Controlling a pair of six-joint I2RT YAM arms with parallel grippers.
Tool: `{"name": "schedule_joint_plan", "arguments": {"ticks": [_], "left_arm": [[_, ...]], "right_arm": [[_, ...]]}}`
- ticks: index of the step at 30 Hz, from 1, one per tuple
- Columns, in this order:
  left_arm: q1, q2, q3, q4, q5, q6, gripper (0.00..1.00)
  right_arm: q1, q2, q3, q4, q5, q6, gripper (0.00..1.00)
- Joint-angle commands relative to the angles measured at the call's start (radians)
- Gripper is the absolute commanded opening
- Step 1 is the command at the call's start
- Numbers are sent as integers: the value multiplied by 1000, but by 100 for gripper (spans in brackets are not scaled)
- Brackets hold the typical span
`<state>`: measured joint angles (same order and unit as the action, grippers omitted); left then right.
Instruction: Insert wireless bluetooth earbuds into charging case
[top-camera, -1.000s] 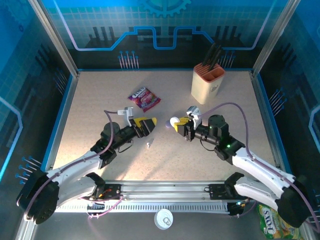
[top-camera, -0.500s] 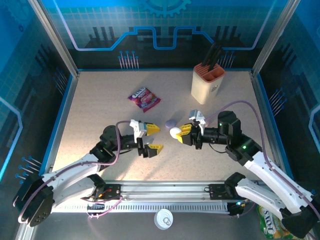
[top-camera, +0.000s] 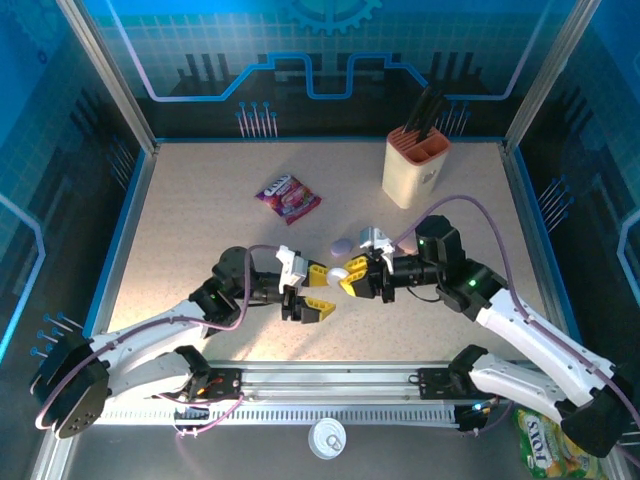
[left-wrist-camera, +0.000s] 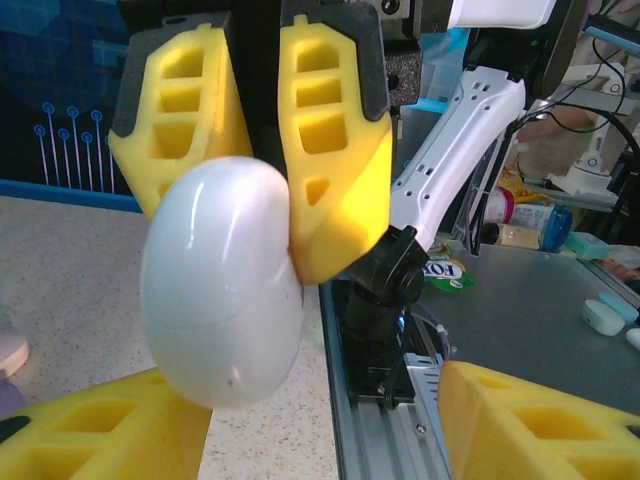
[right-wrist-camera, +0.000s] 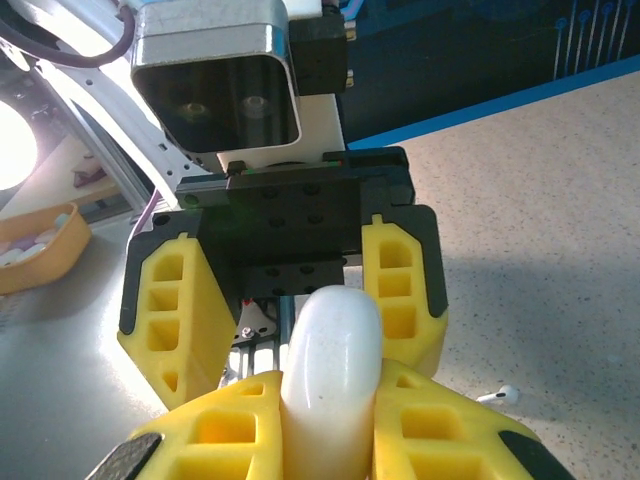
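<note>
My right gripper (top-camera: 351, 278) clamps the smooth white egg-shaped plastic case (top-camera: 340, 272); my left gripper (top-camera: 317, 289) stands open just beside it. A tiny white stemmed earbud (right-wrist-camera: 497, 395) lies loose, so I judge nothing is inserted yet.

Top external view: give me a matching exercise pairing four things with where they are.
Things: 1 white case; 2 lilac case; 3 candy packet; 4 knife holder.
Places: A standing at the far right of the table; B pinched in the right claw; C lying on the table just beyond that claw; D lying flat, far, left of centre.
Pairs: 1-B, 2-C, 3-D, 4-A.
</note>
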<state>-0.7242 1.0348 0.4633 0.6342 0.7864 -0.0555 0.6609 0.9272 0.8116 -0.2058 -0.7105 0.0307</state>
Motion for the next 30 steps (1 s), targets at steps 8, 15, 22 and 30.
{"name": "schedule_joint_plan", "arguments": {"ticks": [8, 15, 22, 30], "left_arm": [[-8, 47, 41, 134, 45, -96, 42], [-8, 58, 38, 163, 45, -109, 34], [-9, 60, 46, 121, 47, -82, 11], [-8, 21, 51, -24, 24, 71, 13]], "right_arm": [[13, 41, 38, 30, -15, -63, 0], [12, 51, 30, 29, -15, -78, 0], [12, 51, 20, 24, 7, -80, 0], [11, 33, 8, 140, 241, 128, 52]]}}
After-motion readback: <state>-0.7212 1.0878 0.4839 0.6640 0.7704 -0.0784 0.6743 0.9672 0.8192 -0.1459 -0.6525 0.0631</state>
